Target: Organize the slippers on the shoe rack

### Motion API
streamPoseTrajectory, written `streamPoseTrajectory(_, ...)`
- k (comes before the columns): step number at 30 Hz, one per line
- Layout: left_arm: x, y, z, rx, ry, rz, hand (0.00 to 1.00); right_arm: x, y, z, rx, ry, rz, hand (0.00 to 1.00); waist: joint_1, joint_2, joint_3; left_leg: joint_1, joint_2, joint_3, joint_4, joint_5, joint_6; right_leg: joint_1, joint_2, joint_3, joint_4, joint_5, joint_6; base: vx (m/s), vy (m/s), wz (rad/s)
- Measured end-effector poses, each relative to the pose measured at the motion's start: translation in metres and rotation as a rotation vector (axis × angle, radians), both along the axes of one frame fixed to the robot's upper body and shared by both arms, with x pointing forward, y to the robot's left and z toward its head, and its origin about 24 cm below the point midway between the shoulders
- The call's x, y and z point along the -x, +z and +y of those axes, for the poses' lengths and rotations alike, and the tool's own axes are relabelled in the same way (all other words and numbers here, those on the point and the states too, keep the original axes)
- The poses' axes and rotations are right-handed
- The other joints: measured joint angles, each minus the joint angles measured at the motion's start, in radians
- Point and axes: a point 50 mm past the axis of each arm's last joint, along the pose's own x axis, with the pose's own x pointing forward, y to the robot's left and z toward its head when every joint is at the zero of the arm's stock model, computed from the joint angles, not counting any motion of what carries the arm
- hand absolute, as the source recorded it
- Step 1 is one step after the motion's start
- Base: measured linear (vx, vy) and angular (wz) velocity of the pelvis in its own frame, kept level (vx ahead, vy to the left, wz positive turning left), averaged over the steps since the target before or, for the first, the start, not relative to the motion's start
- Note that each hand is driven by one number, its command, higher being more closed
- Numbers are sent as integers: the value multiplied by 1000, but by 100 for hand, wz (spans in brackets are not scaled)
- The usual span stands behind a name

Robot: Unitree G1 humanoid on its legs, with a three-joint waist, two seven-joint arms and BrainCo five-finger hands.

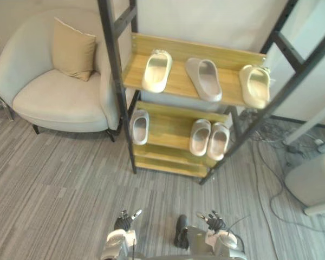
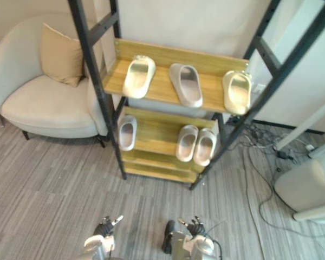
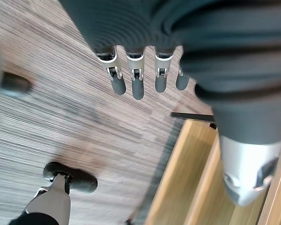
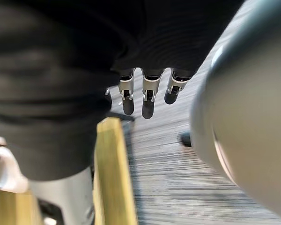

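The shoe rack (image 1: 206, 51) holds six slippers. Three are on the top shelf: a left cream slipper (image 1: 157, 70), a grey slipper (image 1: 204, 79) in the middle and a right cream slipper (image 1: 255, 85) at the edge. Three are on the shelf below: a lone slipper (image 1: 140, 126) at the left, and a pale pair (image 1: 209, 138) side by side, maybe touching. The left hand (image 1: 123, 222) and right hand (image 1: 215, 222) hang low over the floor, well apart from the rack. Their fingers (image 3: 137, 84) are straight and hold nothing. One armchair (image 1: 59, 97) with one pillow (image 1: 73, 50) stands beside the rack.
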Motion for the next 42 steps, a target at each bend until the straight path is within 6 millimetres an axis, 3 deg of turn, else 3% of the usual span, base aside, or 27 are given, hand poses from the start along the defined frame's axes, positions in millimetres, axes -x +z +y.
streamPoseTrajectory(1,2,-1,0,-6,-9,7,0,0,0,-1,13,12,6,0,-3,22,-6,-50,24,-17,110,20,-26,15,16,-21,20,-50,-12,578,-192,33)
streamPoseTrajectory(2,2,-1,1,-9,-5,7,0,0,0,-1,15,13,5,0,-3,26,-4,-68,29,-22,154,28,-40,27,19,-26,17,-57,-14,552,-215,21)
streamPoseTrajectory(3,-1,1,2,-10,2,-2,0,0,0,-2,19,17,4,0,-6,32,2,-128,40,-34,314,69,-49,71,28,-31,-8,-76,-16,387,-140,20)
streamPoseTrajectory(4,-1,1,4,-12,10,-4,0,0,0,-4,24,20,7,0,-5,37,20,-225,61,-38,552,173,-53,152,36,-36,-57,-85,-19,475,-156,18)
streamPoseTrajectory(6,-4,3,6,-20,15,-24,0,5,-3,-3,19,17,31,0,-1,39,26,-316,110,18,743,109,-56,264,48,-36,-126,-90,-27,414,-80,3)
streamPoseTrajectory(7,-7,5,8,-28,14,-38,0,8,-4,-2,15,14,40,0,1,24,31,-369,119,63,734,65,-46,320,44,-28,-157,-90,-27,430,-62,-10)
streamPoseTrajectory(9,-10,7,7,-32,4,-52,0,8,-4,-1,13,13,42,0,8,24,30,-423,113,92,604,34,-36,350,38,-7,-182,-91,-24,279,5,-38)
streamPoseTrajectory(10,-10,7,6,-32,-2,-54,0,7,-4,0,11,13,39,0,11,24,29,-431,103,91,464,43,-29,355,35,4,-185,-99,-9,235,91,-66)
streamPoseTrajectory(11,-9,6,4,-29,-9,-44,0,9,-4,-1,14,12,42,0,10,43,19,-435,95,64,255,115,-26,362,51,20,-189,-117,18,308,137,-65)
streamPoseTrajectory(12,-8,5,5,-31,-16,-37,0,10,-5,-1,13,13,47,0,12,37,11,-418,77,57,223,118,-33,362,50,49,-188,-118,29,292,122,-46)
streamPoseTrajectory(14,-7,5,9,-46,-18,-33,0,17,-7,3,1,4,63,0,8,-16,-4,-352,36,92,133,134,-25,370,5,71,-189,-129,51,249,114,-21)
streamPoseTrajectory(19,-2,2,7,-42,-27,-6,0,25,-10,3,-1,-1,86,0,3,-36,-34,-267,-7,119,18,159,-7,398,-32,81,-197,-130,60,137,82,-3)
streamPoseTrajectory(26,2,0,5,-47,-50,10,0,27,-11,1,10,-10,94,0,1,-31,-42,-205,-12,148,-77,192,-10,409,-30,126,-221,-107,83,46,20,-12)
streamPoseTrajectory(33,5,-1,8,-79,-71,26,0,28,-10,-3,32,-33,84,0,-4,-31,-47,-161,-23,196,-153,233,-15,400,-23,189,-241,-98,82,-56,-3,-25)
streamPoseTrajectory(37,6,-2,9,-107,-113,32,0,22,6,-6,89,18,-23,0,-11,-40,-51,-155,-41,212,-212,274,-8,375,-31,217,-267,-92,86,-119,-4,-16)
streamPoseTrajectory(42,9,-2,7,-130,-147,34,0,7,56,-16,219,83,-278,0,-22,-52,-59,-144,-48,247,-245,288,-3,348,-30,261,-268,-79,97,-97,10,-22)
